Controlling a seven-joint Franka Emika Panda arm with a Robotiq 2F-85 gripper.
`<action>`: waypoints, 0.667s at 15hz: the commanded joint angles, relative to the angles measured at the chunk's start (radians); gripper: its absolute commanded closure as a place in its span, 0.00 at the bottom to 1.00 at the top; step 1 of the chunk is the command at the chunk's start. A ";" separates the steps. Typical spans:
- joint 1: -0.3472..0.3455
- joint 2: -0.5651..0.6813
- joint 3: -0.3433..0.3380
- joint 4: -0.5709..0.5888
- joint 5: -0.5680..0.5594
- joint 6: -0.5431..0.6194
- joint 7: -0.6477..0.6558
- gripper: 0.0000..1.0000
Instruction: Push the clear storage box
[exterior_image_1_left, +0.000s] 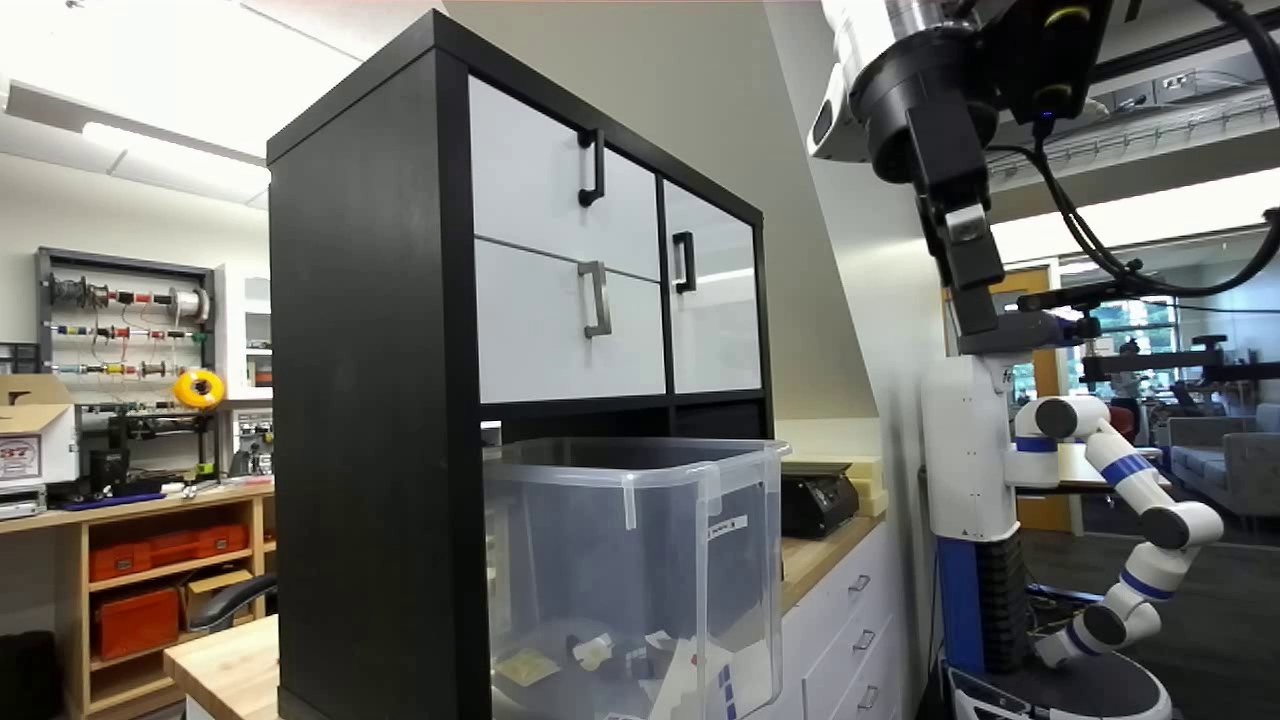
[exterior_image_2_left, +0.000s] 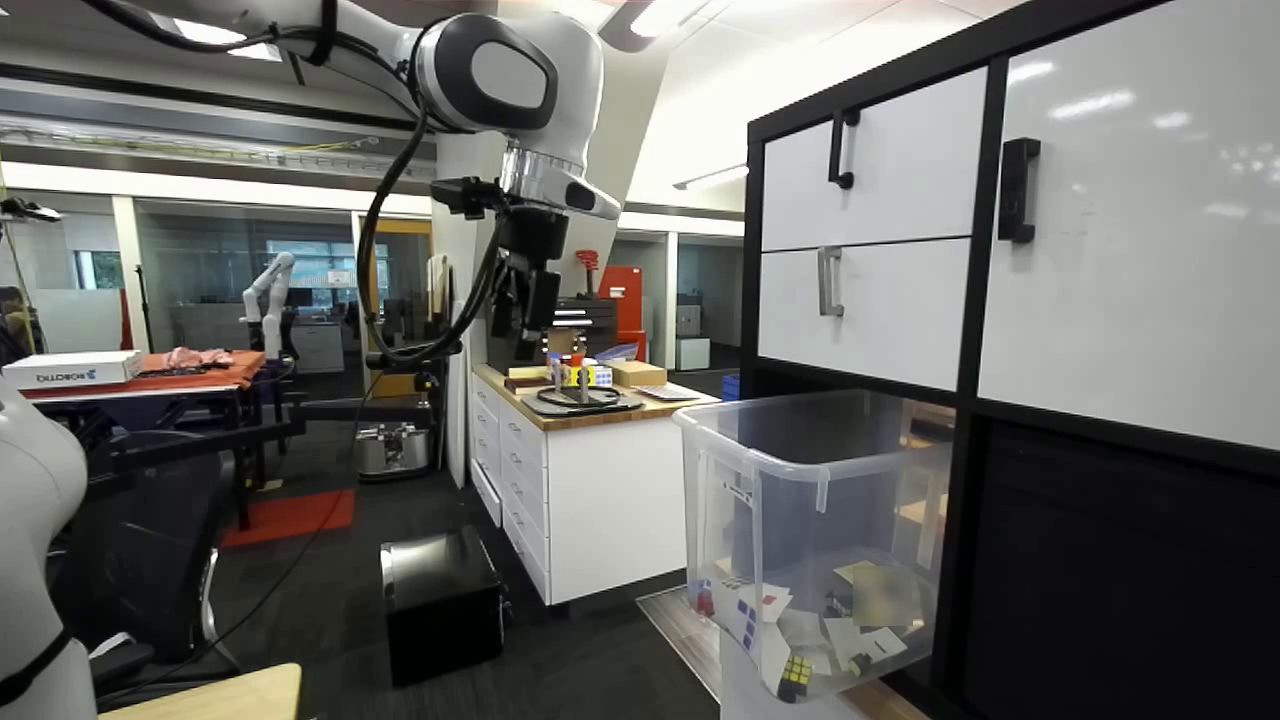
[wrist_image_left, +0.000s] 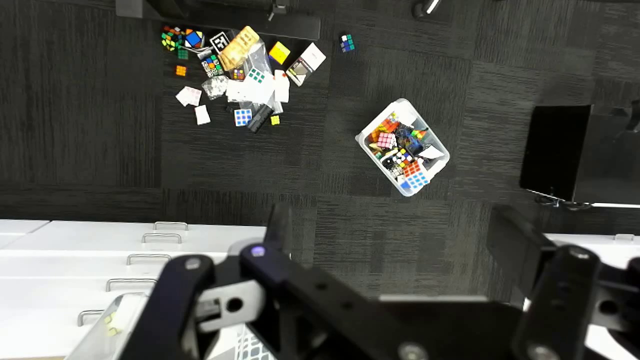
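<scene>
The clear storage box (exterior_image_1_left: 610, 550) is a large frosted bin at the black cabinet's lower opening, under the white drawers. In an exterior view the box (exterior_image_2_left: 815, 540) sticks well out of the opening, with cubes and paper pieces in its bottom. My gripper (exterior_image_1_left: 965, 275) hangs high in the air, apart from the box and higher than its rim. It also shows in an exterior view (exterior_image_2_left: 525, 315), left of the box. In the wrist view the gripper (wrist_image_left: 395, 225) is open, its fingers wide apart with only floor seen between them. I can make out part of the box at the bottom left of the wrist view.
The black cabinet (exterior_image_1_left: 360, 400) has drawers with protruding handles above the box. A counter with white drawers (exterior_image_2_left: 610, 500) holds tools and small objects. A small bin of cubes (wrist_image_left: 402, 147) and loose cubes lie on the floor. A black case (exterior_image_2_left: 440, 600) stands on the floor.
</scene>
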 joint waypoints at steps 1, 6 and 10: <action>-0.011 0.000 0.009 0.002 0.003 -0.003 -0.003 0.00; -0.014 0.003 0.011 -0.012 -0.004 0.027 -0.001 0.00; -0.021 0.016 0.010 -0.063 -0.017 0.136 -0.015 0.00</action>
